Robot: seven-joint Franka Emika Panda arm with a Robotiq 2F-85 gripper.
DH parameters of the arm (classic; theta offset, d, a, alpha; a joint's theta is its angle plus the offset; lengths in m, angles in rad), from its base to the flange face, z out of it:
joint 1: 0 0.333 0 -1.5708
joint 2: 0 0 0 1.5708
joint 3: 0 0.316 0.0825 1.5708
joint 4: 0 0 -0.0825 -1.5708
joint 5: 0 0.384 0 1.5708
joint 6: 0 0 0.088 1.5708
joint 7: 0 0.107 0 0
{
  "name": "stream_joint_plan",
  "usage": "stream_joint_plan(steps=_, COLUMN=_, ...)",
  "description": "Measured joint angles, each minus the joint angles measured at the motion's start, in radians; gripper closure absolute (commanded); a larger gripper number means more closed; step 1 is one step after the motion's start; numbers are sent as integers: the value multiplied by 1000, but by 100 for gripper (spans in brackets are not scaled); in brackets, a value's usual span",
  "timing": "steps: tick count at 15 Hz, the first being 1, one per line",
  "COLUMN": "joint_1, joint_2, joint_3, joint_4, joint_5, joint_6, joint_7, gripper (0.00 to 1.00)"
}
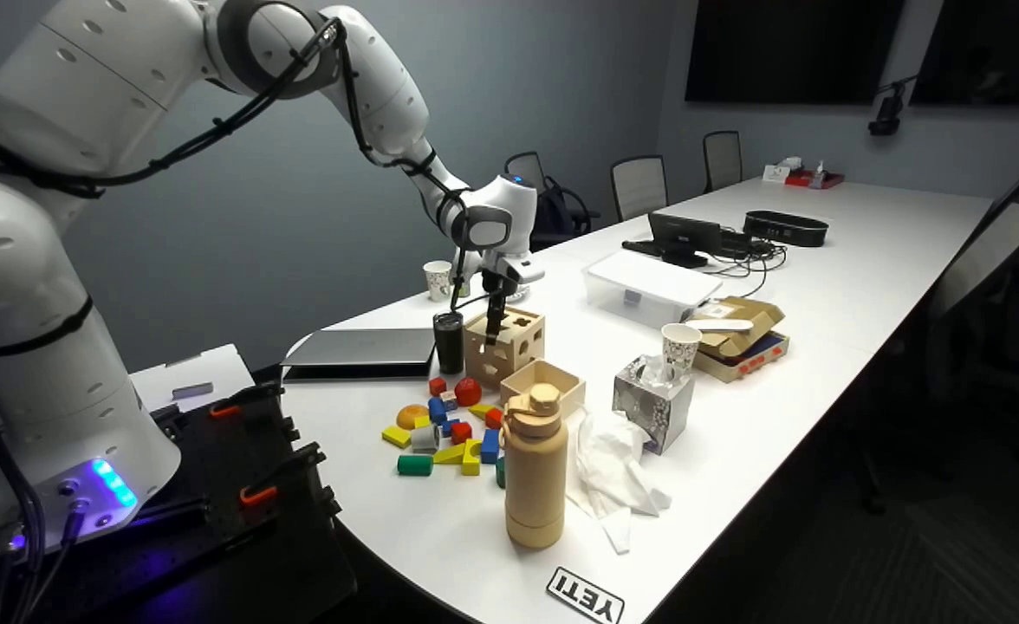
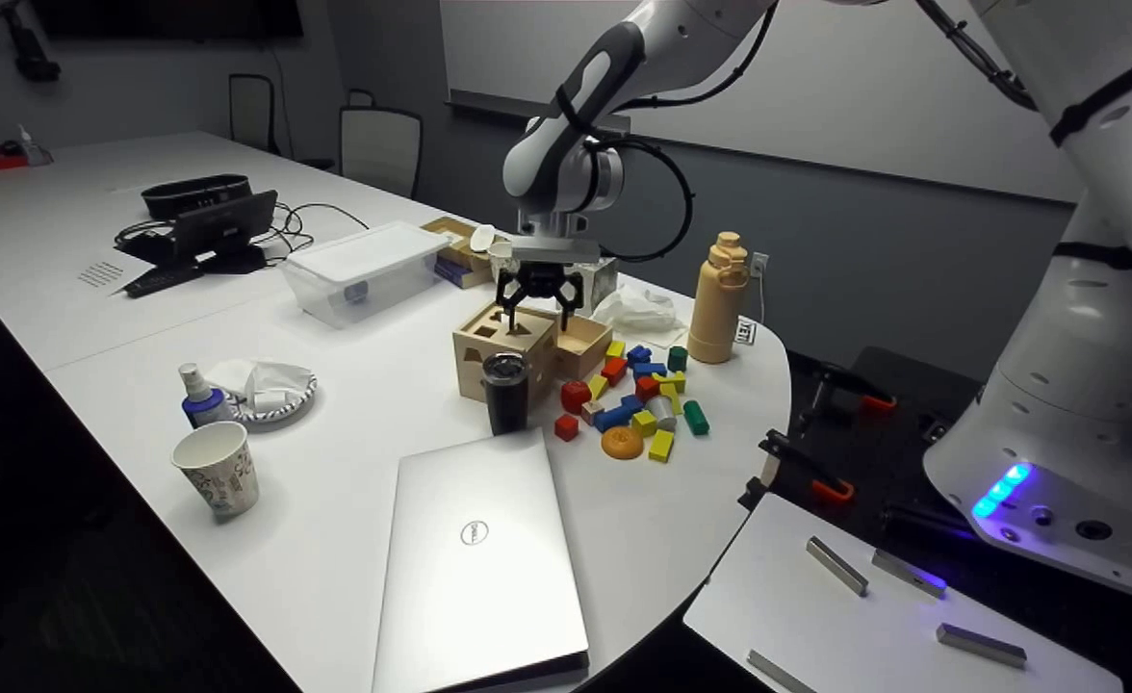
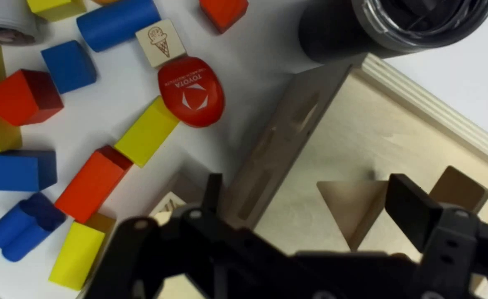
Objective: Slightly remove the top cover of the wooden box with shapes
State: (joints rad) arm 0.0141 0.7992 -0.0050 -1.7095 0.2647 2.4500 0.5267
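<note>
The wooden box with shapes [image 1: 522, 354] stands on the table and also shows in an exterior view [image 2: 470, 383]. Its top cover [image 1: 520, 319], pale wood with dark cutouts, lies flat on the box. In the wrist view the cover [image 3: 331, 137] shows a triangular hole and lies below a raised rim along one side. My gripper [image 2: 538, 325] points down over the box, open and empty. In the wrist view the gripper [image 3: 306, 179] has one finger over the cover beside the triangular hole and the other past the box's side wall [image 3: 283, 133]. Contact with the cover cannot be told.
A black tumbler [image 2: 506, 397] stands close against the box. An open wooden tray [image 1: 563, 400] adjoins another side. Several coloured blocks [image 2: 643, 390] lie scattered nearby. A closed laptop [image 2: 479, 558], a tan bottle [image 1: 535, 472] and a tissue box [image 1: 661, 416] stand around.
</note>
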Motion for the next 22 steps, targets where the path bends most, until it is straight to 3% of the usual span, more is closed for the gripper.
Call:
stream_joint_plan(steps=7, joint_1=38, joint_2=40, joint_3=-44, joint_4=67, joint_5=-2, joint_6=-100, joint_7=71, gripper=0)
stream_joint_plan(steps=22, joint_1=50, joint_2=66, joint_3=-65, joint_4=89, joint_5=-6, joint_6=-104, joint_7=195, gripper=0)
